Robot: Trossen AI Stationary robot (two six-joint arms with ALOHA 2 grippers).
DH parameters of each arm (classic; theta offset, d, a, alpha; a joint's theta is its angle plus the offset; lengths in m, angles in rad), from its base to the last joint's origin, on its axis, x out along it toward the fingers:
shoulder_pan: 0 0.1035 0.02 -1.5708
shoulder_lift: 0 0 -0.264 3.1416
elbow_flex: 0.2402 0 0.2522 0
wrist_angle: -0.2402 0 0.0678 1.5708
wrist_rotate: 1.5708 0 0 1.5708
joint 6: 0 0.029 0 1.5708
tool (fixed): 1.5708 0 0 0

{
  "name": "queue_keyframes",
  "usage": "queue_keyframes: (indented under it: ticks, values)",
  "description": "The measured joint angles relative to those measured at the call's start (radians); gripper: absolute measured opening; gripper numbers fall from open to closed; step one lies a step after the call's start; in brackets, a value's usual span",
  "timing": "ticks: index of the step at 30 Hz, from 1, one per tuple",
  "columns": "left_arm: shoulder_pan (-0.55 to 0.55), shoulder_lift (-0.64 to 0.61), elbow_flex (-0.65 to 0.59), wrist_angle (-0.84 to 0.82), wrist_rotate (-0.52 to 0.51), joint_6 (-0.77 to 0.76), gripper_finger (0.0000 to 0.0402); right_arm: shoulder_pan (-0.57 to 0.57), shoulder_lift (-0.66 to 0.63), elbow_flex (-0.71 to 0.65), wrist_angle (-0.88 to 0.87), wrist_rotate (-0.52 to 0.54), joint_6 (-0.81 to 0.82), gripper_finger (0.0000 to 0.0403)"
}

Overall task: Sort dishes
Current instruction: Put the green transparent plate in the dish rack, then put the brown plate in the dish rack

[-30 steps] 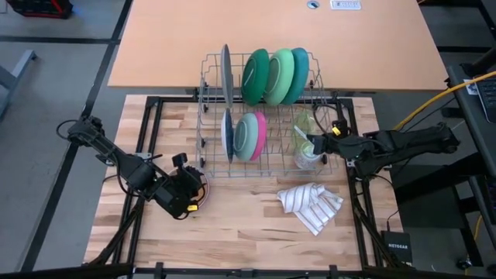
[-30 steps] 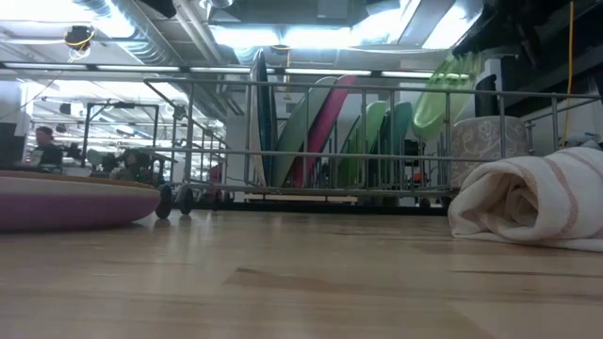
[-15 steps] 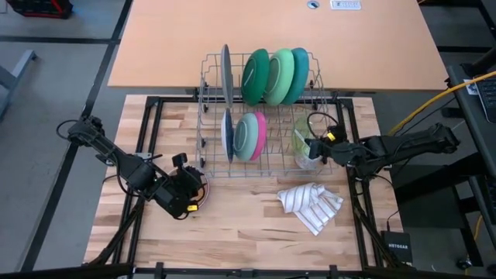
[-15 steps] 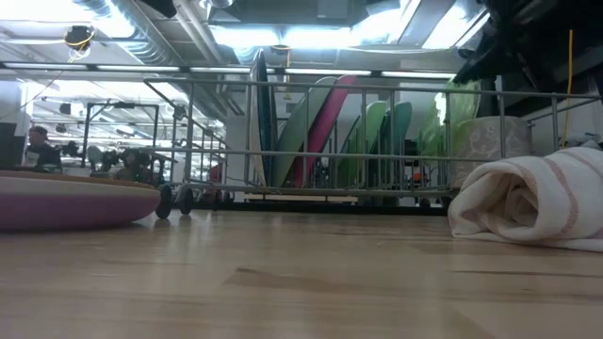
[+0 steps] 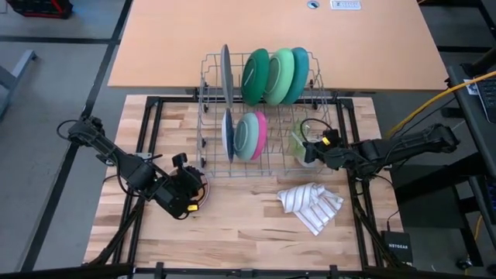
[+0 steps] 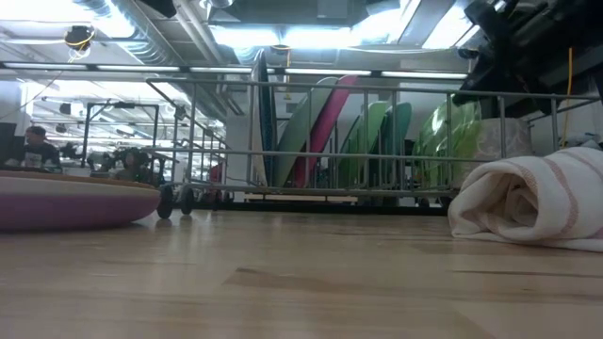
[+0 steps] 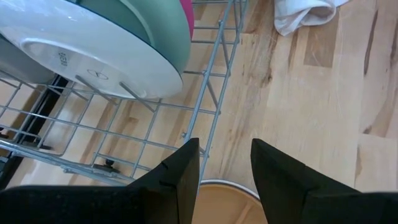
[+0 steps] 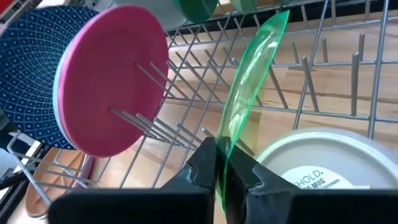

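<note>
Your biggest risk sits in the wire rack (image 5: 260, 116): the light green plate (image 8: 249, 87) is pinched only by its rim, on edge, so if it meets a tine or the white mug (image 8: 323, 168) just beside it, it can twist out of the grip or wedge crooked between the wires. A smaller risk: it tips against the pink plate (image 8: 115, 78), which stands in the next slots.

Your right arm reaches into the rack's right front corner, and the right gripper (image 8: 222, 167) is clamped narrow on that plate's edge.

Your left arm waits off the rack's left front corner, left gripper (image 7: 225, 163) hanging part open over the purple plate (image 6: 66, 198), gripping nothing.
</note>
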Motion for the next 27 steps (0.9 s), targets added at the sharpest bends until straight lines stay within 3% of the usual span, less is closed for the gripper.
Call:
queue_keyframes:
  ticks: [6,16,22,27]
  values:
    - [-0.001,0.000,0.000,0.000,0.000,-0.001,0.0133,0.000,0.009,0.000,0.004,0.026,0.000,0.0025]
    - [-0.001,0.000,0.000,0.000,0.000,-0.001,0.0133,0.000,0.009,0.001,-0.016,0.029,-0.001,0.0114]
    - [-0.001,0.000,0.000,0.000,0.000,-0.001,0.0133,0.000,-0.020,0.005,-0.061,0.027,-0.014,0.0123]
    - [-0.001,0.000,0.000,0.000,0.000,-0.001,0.0133,0.000,-0.053,0.087,-0.216,0.027,-0.027,0.0124]
